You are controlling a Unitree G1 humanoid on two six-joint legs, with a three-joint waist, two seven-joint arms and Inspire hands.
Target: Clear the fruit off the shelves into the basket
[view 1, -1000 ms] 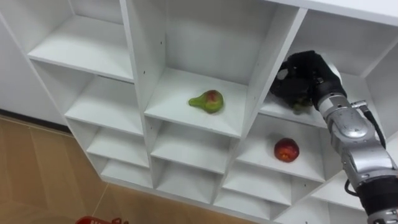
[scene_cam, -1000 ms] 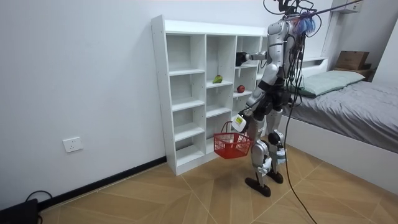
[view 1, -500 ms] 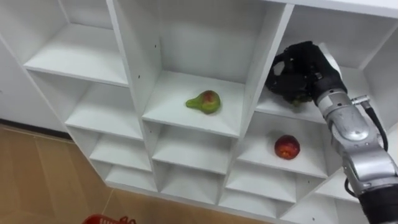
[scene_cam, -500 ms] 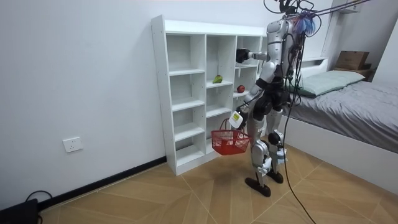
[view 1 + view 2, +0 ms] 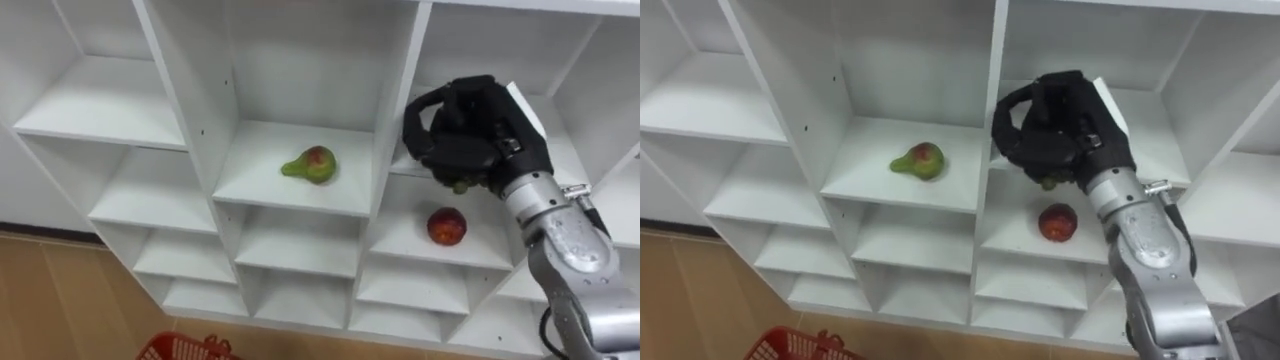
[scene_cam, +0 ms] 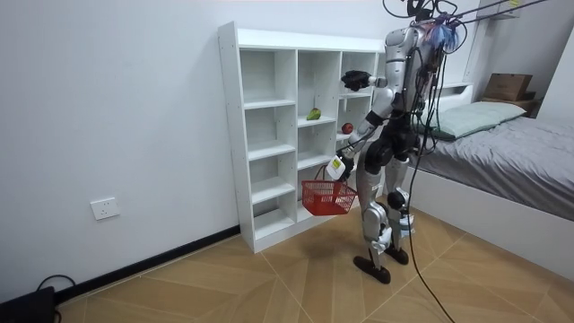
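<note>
Lifted a little since a second ago, the red basket (image 5: 185, 348) hangs from my left hand (image 6: 338, 167), nearest me. Beyond it my right hand (image 5: 470, 135), drawn back out of the closet (image 5: 185, 110), has its fingers curled round a small green fruit (image 5: 459, 186). I judge it light and easily bruised, so I cradle its belly without squeezing. Farther in, a red apple (image 5: 446, 226) and a pear (image 5: 308, 164) lie on shelves, an upright divider (image 5: 410, 50) between them.

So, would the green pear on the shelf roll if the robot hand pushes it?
Probably: the pear lies on its side on the shelf, so a push may swing it around its narrow end. Its skin looks smooth, so it could slip in a loose grasp.
</note>
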